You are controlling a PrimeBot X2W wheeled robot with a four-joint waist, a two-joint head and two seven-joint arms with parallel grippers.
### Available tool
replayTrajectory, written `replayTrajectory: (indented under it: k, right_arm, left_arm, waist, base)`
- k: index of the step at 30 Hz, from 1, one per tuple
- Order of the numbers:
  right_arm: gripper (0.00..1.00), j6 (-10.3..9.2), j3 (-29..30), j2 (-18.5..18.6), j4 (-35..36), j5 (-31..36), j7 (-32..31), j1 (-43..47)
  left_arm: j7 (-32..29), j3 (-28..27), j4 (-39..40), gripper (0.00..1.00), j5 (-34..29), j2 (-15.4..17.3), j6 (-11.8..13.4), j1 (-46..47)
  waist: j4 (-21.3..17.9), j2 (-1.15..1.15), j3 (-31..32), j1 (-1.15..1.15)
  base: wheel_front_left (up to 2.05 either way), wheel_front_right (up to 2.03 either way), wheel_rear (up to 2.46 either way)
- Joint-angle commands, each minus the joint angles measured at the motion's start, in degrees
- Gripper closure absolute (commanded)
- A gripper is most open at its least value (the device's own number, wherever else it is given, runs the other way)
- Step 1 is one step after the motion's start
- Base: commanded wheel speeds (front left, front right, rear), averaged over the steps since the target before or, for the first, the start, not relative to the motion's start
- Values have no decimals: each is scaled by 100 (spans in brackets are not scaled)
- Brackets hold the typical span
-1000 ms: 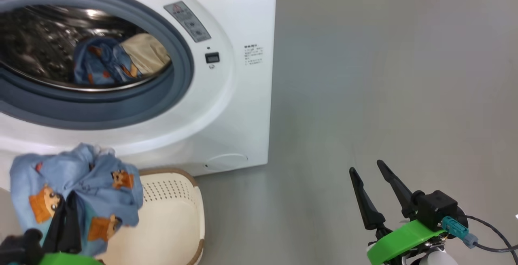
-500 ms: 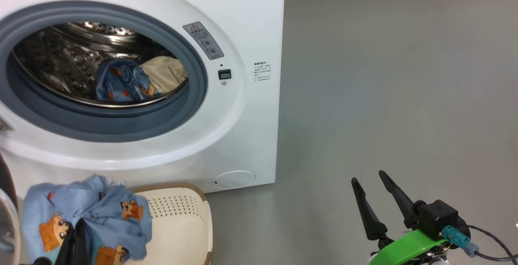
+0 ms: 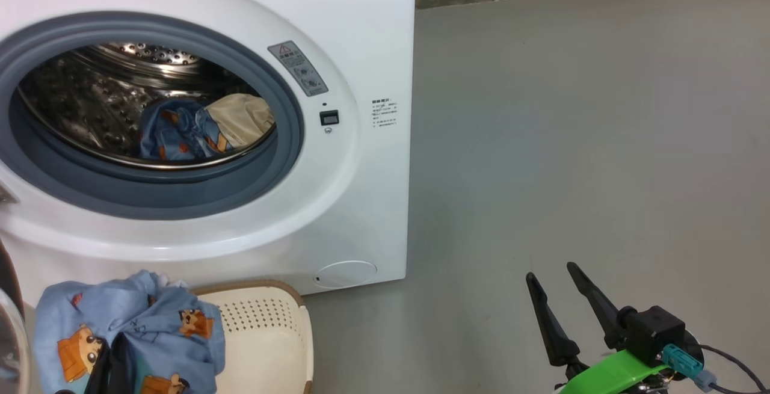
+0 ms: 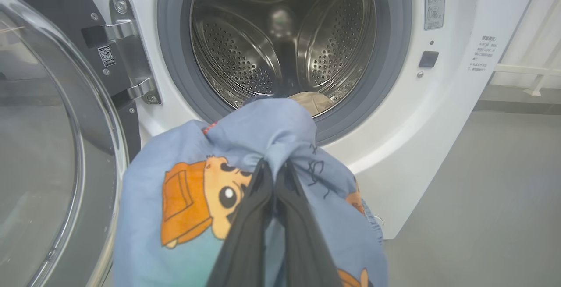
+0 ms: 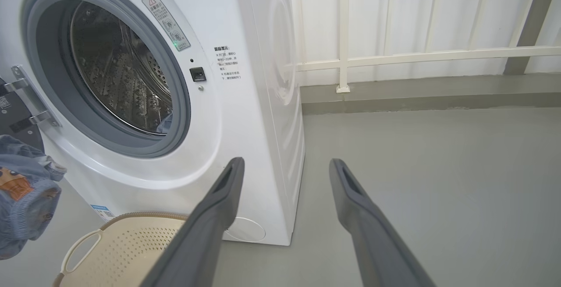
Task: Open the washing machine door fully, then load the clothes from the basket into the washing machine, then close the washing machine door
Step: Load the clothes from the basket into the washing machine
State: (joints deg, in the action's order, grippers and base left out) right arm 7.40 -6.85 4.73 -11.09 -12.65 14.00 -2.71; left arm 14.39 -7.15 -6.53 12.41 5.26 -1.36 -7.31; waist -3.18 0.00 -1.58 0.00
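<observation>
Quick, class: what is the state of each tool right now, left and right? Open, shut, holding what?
Left tool: shut on the blue garment.
Right tool: open, holding nothing.

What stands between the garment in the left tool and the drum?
Nothing visible. The left tool holds the light-blue cartoon-print garment before the mouth of the white washing machine; the round glass door stands swung aside, and the blue and cream clothes inside lie low in the steel drum.
</observation>
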Motion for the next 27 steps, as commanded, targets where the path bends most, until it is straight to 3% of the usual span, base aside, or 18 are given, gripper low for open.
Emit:
replayTrajectory:
  k: [1,19,27]
  right_arm:
    - [0,9,-118,1,151,66,-7,-8]
    - [0,9,-95,0,182,105,-27,52]
    - [0,9,-60,-9,210,90,-17,1]
  left_arm:
    - [61,-232,167,100,-45,48,-35,86]
    - [61,-340,211,100,-174,-55,-150,69]
    - [61,-361,4,100,-180,-101,-179,385]
  waist:
    - [0,0,6,0]
    - [44,0,22,0]
    - [63,0,-275,0]
  base:
    - [0,0,0]
    - [0,0,0]
    - [0,0,0]
